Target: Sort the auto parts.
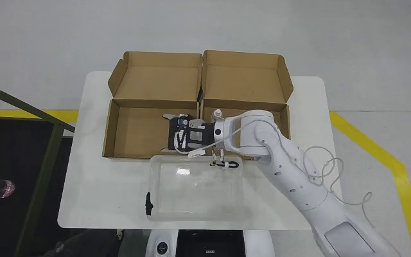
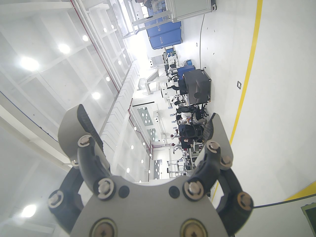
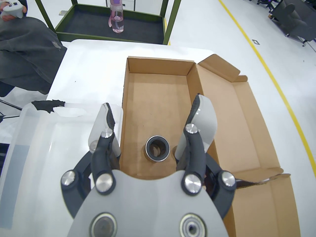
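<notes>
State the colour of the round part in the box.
Round part: black, silver rim; right wrist view.

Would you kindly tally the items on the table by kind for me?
Cardboard boxes: 2
Clear plastic bin: 1
Ring-shaped part: 1
Total: 4

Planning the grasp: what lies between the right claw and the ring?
Nothing: right wrist view shows only bare box floor between right claw and ring.
</notes>
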### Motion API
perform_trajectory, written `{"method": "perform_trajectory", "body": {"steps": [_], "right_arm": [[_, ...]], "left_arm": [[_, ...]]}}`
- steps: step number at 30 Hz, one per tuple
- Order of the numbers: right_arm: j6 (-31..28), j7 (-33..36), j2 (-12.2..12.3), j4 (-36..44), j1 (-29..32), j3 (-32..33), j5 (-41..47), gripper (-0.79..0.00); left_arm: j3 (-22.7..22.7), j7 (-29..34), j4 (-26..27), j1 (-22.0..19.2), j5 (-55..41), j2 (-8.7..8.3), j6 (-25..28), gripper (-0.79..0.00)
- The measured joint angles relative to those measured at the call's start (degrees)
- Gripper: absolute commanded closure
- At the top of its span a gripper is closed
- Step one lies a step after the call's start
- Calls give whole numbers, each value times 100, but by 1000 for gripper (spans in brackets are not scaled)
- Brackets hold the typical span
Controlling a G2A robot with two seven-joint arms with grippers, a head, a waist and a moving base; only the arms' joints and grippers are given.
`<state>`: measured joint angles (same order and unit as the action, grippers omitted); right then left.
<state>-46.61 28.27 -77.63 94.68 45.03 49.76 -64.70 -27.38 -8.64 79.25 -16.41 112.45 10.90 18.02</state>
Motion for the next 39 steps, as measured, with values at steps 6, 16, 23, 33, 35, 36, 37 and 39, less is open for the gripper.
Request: {"method": "perform_trajectory", "body": {"steps": [6,16,23,33,35,36,37,39], "right_arm": [[-137,-71,207,646,710,593,-110,-606],[-360,-851,508,1273,1971,1682,-443,-683],[-264,-1502,659,1468,2739,2437,-756,-717],[81,-2630,815,1572,3670,3451,-1232,-785],[179,-2839,841,1573,3853,3653,-1293,-785],[216,-2926,852,1572,3936,3741,-1320,-785],[253,-3034,867,1566,4044,3856,-1350,-785],[310,-3180,887,1544,4196,4019,-1391,-785]], "left_arm": [[0,0,0,0,0,0,0,-785],[0,0,0,0,0,0,0,-785],[0,0,0,0,0,0,0,-785],[0,0,0,0,0,0,0,-785],[0,0,0,0,0,0,0,-785],[0,0,0,0,0,0,0,-785],[0,0,0,0,0,0,0,-785],[0,0,0,0,0,0,0,-785]]}}
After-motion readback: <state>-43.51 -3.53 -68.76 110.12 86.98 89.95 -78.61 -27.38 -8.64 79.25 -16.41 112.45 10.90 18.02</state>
